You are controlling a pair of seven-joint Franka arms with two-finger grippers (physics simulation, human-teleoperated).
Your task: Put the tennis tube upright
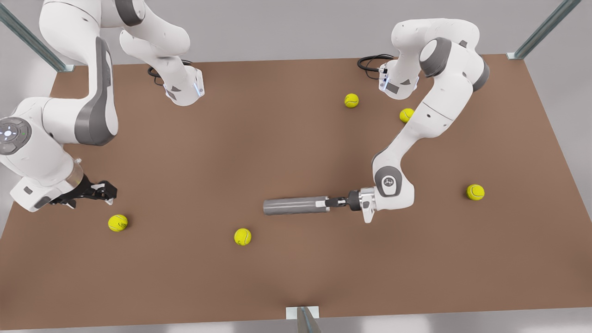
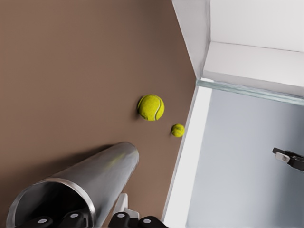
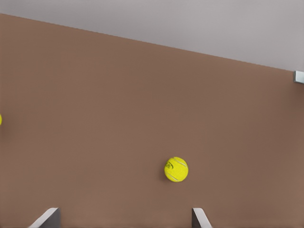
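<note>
The grey tennis tube [image 1: 293, 206] lies on its side on the brown table [image 1: 277, 138], a little toward the front edge. Its end toward the front view's right is held by my left gripper [image 1: 330, 202], which is shut on it. In the left wrist view the tube [image 2: 90, 180] shows its hollow dark end, and the left gripper [image 2: 95, 219] pinches the rim wall, one finger inside and one outside. My right gripper [image 1: 107, 190] waits open at the front view's left, above the table. Its spread fingertips [image 3: 45, 218] frame a tennis ball on the table in the right wrist view.
Several yellow-green tennis balls lie scattered: one [image 1: 118, 223] near the right gripper, one [image 1: 243, 237] in front of the tube, two [image 1: 351, 100] at the back, one [image 1: 475, 192] at the front view's right. Metal posts [image 1: 303, 319] stand at the table edges.
</note>
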